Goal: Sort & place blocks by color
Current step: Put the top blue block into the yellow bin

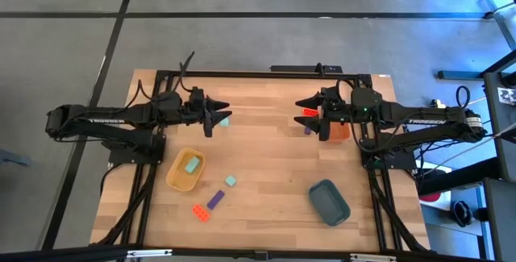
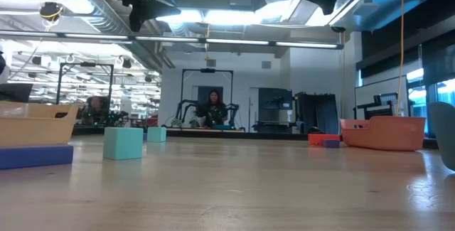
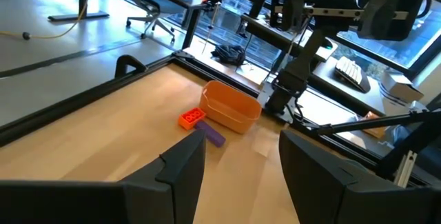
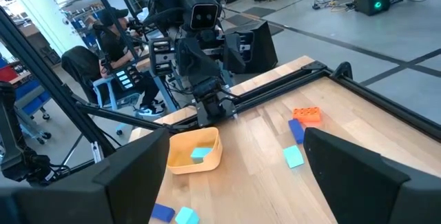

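Both grippers hang open above the table and touch nothing. My left gripper (image 1: pixel 216 118) (image 3: pixel 241 176) is next to a pale teal block (image 1: pixel 224 121). My right gripper (image 1: pixel 316 119) (image 4: pixel 238 182) is over a red-orange block (image 1: pixel 310 112) (image 3: pixel 192 117) and a purple block (image 1: pixel 307 127) (image 3: pixel 212 136), beside the orange tray (image 1: pixel 340 130) (image 3: pixel 231 107). One teal block (image 1: pixel 192 164) (image 4: pixel 201 153) lies in the yellow tray (image 1: pixel 184 180). A teal (image 1: pixel 230 180), a purple (image 1: pixel 215 199) and a red-orange block (image 1: pixel 200 212) lie flat toward the near edge.
The dark teal tray (image 1: pixel 329 201) sits near the table's near right corner. A black frame rail (image 1: pixel 266 73) runs round the wooden top. Bare wood lies between the two grippers and in the table's middle. A person (image 2: pixel 213 108) sits in the room far beyond the table.
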Motion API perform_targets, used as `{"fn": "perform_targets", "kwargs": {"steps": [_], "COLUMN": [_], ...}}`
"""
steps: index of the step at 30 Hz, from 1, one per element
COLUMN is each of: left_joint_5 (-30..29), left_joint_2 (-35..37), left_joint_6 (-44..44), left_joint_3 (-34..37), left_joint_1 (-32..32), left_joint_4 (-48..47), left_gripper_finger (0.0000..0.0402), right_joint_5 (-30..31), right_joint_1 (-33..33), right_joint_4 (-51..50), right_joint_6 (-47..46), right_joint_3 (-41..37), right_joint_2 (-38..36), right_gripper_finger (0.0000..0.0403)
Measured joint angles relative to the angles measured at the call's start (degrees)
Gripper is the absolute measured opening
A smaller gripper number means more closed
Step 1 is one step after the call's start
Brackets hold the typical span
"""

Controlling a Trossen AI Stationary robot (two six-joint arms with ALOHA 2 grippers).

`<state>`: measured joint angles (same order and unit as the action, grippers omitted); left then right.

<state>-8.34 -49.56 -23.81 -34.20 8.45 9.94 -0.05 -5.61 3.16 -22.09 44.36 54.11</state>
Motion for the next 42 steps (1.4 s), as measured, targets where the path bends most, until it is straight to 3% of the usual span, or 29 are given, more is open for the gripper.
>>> {"fn": "perform_targets", "kwargs": {"steps": [7, 13, 19, 29, 42], "left_joint_5": [0.0, 0.0, -2.6, -9.9, -13.1], "left_joint_2": [0.0, 0.0, -2.6, -20.4, -37.2], "left_joint_6": [-0.1, -5.5, -7.6, -8.7, -25.7], "left_joint_3": [0.0, -0.4, -6.1, -23.8, -24.1], "left_joint_1": [0.0, 0.0, 0.0, 1.4, 4.2], "left_joint_4": [0.0, -0.6, -10.7, -38.5, -40.8], "left_gripper_finger": [0.0177, 0.0177, 0.0177, 0.0186, 0.0252], "right_joint_5": [0.0, 0.0, 0.4, 0.5, 0.4], "right_joint_1": [0.0, 0.0, 0.0, 0.0, 0.0], "right_joint_4": [0.0, 0.0, -0.1, -0.8, -1.7], "right_joint_6": [-0.1, -0.2, -0.2, -0.2, -0.4], "right_joint_3": [0.0, 0.0, 0.0, 0.0, 0.0], "right_joint_2": [0.0, 0.0, 0.0, 0.0, 0.0], "right_gripper_finger": [0.0338, 0.0338, 0.0338, 0.0338, 0.0338]}}
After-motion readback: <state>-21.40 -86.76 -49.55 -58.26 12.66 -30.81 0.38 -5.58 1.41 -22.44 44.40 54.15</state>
